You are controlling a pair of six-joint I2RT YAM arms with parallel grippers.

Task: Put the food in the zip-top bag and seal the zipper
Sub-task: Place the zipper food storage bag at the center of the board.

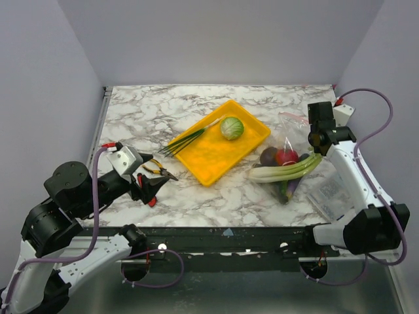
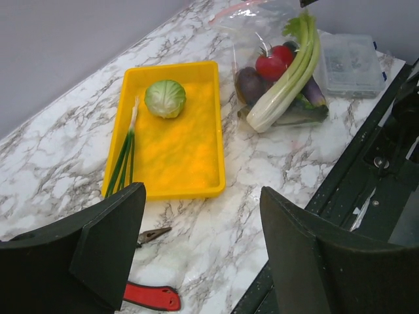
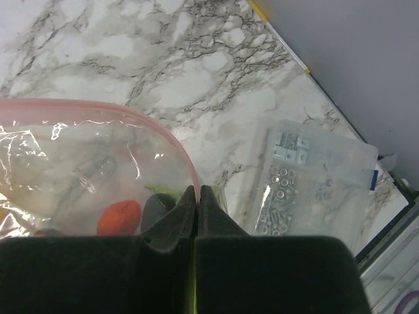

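Your left pincer (image 2: 203, 219) hangs spread wide with nothing between its fingers; just under and beside it lie the yellow-handled pliers (image 1: 158, 169) and a red-handled tool (image 2: 152, 296), neither part of the job; ahead of it sits the yellow tray (image 1: 211, 171), carrying the green onions (image 1: 186, 140) and the cabbage (image 1: 232, 127), both not yet bagged; further to its right the zip-top bag (image 1: 292, 128) already holds an eggplant (image 1: 268, 156), the tomato (image 1: 286, 156) and the celery (image 1: 288, 171); your right pincer (image 3: 198, 191) is pressed together, apparently pinching the bag's mouth where the zipper (image 3: 98, 108) meets its tips; beside it, to its right, lies a clear packet of hardware (image 3: 314, 190); so roughly two items and the sealing remain.
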